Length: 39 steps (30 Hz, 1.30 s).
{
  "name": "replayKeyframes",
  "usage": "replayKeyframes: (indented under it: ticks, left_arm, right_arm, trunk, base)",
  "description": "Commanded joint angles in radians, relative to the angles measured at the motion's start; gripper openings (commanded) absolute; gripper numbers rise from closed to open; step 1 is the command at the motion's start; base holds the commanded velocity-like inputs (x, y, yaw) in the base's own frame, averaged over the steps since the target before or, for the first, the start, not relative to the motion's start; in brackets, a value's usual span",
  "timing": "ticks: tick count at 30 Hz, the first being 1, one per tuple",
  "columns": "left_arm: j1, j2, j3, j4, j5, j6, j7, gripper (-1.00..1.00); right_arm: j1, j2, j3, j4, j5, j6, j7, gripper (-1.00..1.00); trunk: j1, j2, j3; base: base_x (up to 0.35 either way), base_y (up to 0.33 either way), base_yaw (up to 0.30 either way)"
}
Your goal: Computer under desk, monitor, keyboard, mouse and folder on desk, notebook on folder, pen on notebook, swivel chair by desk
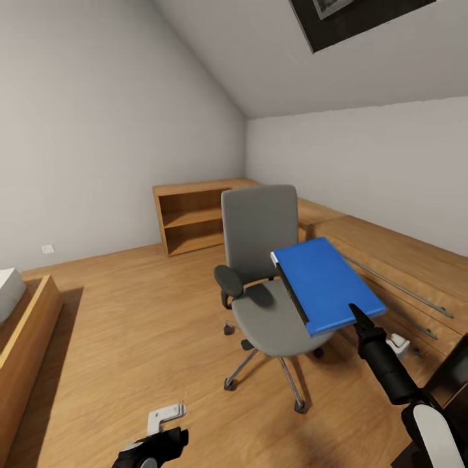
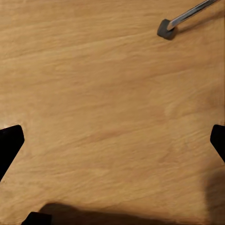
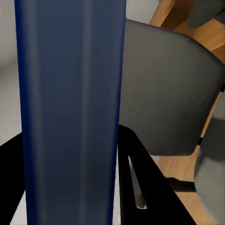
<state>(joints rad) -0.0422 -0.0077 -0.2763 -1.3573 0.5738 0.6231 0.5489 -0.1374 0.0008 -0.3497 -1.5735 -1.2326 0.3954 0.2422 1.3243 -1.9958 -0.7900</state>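
My right gripper [image 1: 356, 313] is shut on the near edge of the blue folder [image 1: 325, 284] and holds it tilted in the air, over the right side of the grey swivel chair [image 1: 260, 237]. Up close, the folder [image 3: 70, 112] runs between the black fingers [image 3: 140, 168], with the chair's grey padding [image 3: 164, 93] behind it. Low at the left, my left gripper [image 1: 159, 448] hangs over the wooden floor. Its fingertips [image 2: 9, 145] stand wide apart and open, with nothing between them. A chair caster [image 2: 165, 28] shows on the floor.
A long wooden surface with metal bars [image 1: 396, 260] runs along the right wall. A low open shelf [image 1: 195, 218] stands at the back. A wooden bed frame [image 1: 29, 338] is at the left. A dark object [image 1: 455, 370] sits at the lower right edge.
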Motion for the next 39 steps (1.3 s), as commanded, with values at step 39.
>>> replayKeyframes:
  ticks: [39]
  left_arm:
    - [-0.122,0.037,-0.001,0.898,0.008,-0.67,-0.266,1.0]
  right_arm:
    - [-0.001,0.003,-0.027,0.0,-0.009,0.001,0.0,-1.0]
  trunk:
    - [-0.15,0.273,0.121]
  base:
    - [0.0,0.0,0.0]
